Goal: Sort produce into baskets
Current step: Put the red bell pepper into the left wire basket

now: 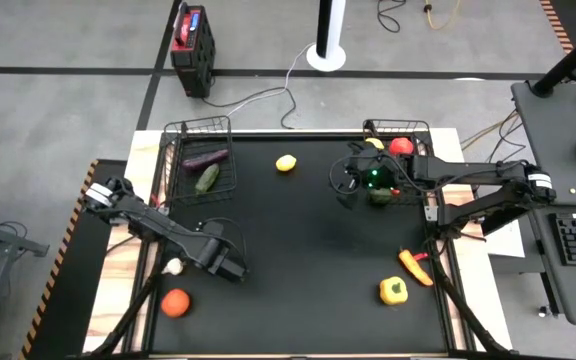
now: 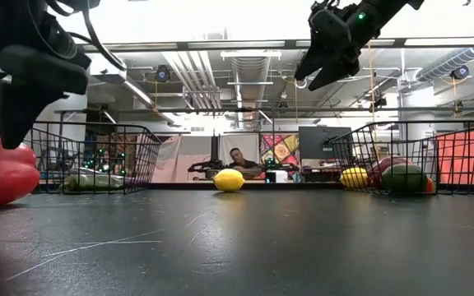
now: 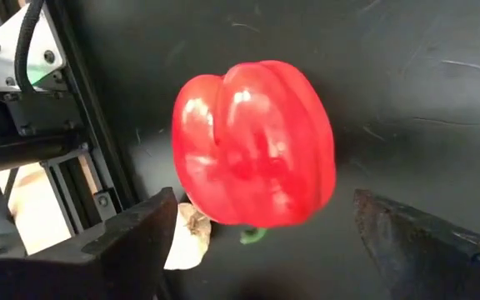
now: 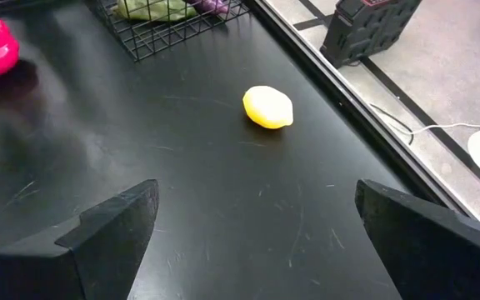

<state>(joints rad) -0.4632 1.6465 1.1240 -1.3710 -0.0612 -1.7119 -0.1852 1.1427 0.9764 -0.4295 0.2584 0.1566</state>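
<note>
Partly sorted. Left basket [image 1: 173, 160] holds eggplant, cucumber; right basket [image 1: 423, 130] holds several pieces. Loose on worktop [image 1: 308, 250]: lemon [image 1: 286, 163], yellow pepper [image 1: 393, 291], red pepper [image 3: 257, 154]. Left hand [image 3: 257, 242] apart over red pepper; right hand [image 4: 248, 242] apart, empty.

Overhead cam straight down, low cam table-level, both sharing lemon [image 1: 286, 163], wrist cams close
</note>
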